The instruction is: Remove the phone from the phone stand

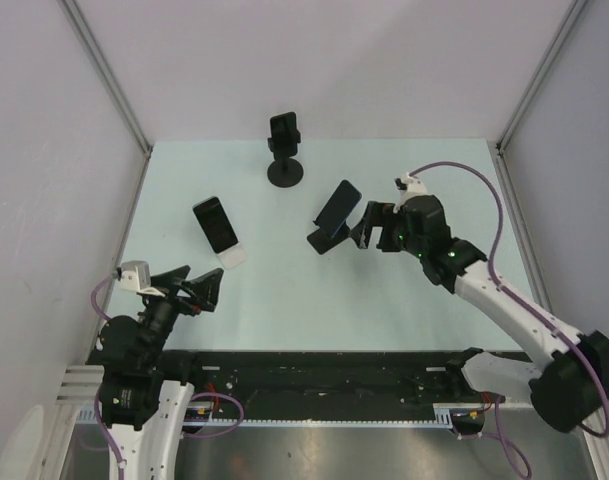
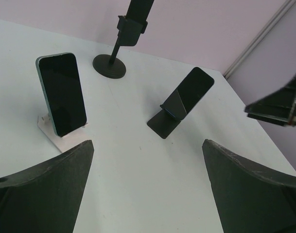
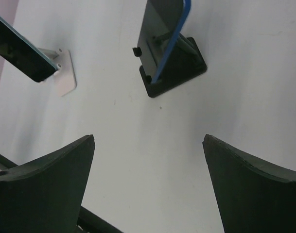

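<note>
From above, your right gripper (image 1: 362,228) hangs just beside the phone (image 1: 340,204), which leans back on the black stand (image 1: 322,240) mid-table. That looks like the one to take. The jaws stand wide with nothing between them. The left gripper (image 1: 196,285) is also wide and empty, well apart near its base. A second phone (image 1: 216,224) sits on a white stand to the left.

In the left wrist view, the phone (image 2: 189,91) rests tilted on the stand (image 2: 162,125), its lower end at the lip. The left gripper (image 2: 148,145) holds nothing.

In the right wrist view, you see the phone (image 3: 176,41) nearly edge-on, with its blue rim showing above the stand (image 3: 184,63). The right gripper (image 3: 148,138) is empty and not yet around it.

Expect a stiff, thin, fairly light slab with slick glass faces that could crack if dropped. Pinch across the two long edges above the lip, then lift up and away. The small stand may tip or come along.
</note>
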You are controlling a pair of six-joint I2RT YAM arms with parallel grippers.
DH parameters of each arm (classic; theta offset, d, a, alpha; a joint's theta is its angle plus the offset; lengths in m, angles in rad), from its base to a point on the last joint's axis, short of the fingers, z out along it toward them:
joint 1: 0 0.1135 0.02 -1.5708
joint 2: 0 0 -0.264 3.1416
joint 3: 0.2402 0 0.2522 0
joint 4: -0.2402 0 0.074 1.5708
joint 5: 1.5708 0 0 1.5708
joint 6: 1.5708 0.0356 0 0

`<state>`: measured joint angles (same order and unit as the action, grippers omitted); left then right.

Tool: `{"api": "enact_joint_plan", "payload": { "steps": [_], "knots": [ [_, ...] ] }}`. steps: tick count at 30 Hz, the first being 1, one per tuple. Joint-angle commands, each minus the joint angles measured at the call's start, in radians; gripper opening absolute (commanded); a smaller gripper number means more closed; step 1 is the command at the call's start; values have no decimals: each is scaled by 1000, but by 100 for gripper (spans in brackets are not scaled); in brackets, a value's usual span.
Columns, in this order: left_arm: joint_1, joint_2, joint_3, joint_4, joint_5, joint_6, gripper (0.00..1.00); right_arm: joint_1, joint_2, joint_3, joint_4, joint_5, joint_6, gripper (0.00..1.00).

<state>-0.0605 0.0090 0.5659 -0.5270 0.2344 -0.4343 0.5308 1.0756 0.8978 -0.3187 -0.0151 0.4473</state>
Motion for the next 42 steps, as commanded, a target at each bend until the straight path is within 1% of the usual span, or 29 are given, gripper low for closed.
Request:
{"api": "enact_joint_plan", "payload": {
  "steps": [1,2,5,8,9,14,15,19,22,25,26,31,32,37,38,40,41,42],
  "knots": [
    [2,-50,-8,27,28,17,100,1,139,6,353,-43,68,100],
    [2,-66,-9,30,29,16,100,1,164,4,428,-40,65,100],
    [2,-121,-17,30,32,8,100,1,266,4,559,-28,60,98],
    [-2,-133,-18,32,65,8,100,-15,346,4,642,-40,77,97],
    [-7,-135,-20,30,65,8,100,-21,380,4,658,-40,74,95],
    [-13,-142,-34,45,28,-3,100,-34,448,4,722,-40,73,88],
    [-13,-138,-34,45,28,-3,100,-38,457,4,734,-45,73,85],
    [-13,-119,-27,45,59,6,100,-64,494,4,779,-59,91,80],
    [-13,-112,-29,45,37,6,100,-92,520,4,800,-66,94,76],
    [-13,-84,-24,45,29,11,100,-109,541,6,829,-97,94,71],
    [-13,-83,-26,45,31,11,100,-120,553,4,837,-109,93,68],
    [-13,-57,-20,47,25,17,100,-138,580,6,886,-198,88,61],
    [-13,-50,-18,47,26,19,100,-140,583,6,895,-209,88,56],
    [-13,9,3,51,19,43,100,-170,598,6,955,-296,113,39],
    [-13,20,6,56,16,45,100,-175,600,7,958,-321,113,32],
    [-13,52,14,62,23,43,100,-189,592,7,958,-341,116,22],
    [-13,62,15,73,28,40,100,-192,587,7,954,-361,116,13],
    [-13,72,18,81,31,37,100,-202,581,7,951,-371,116,8]
  ]
}}
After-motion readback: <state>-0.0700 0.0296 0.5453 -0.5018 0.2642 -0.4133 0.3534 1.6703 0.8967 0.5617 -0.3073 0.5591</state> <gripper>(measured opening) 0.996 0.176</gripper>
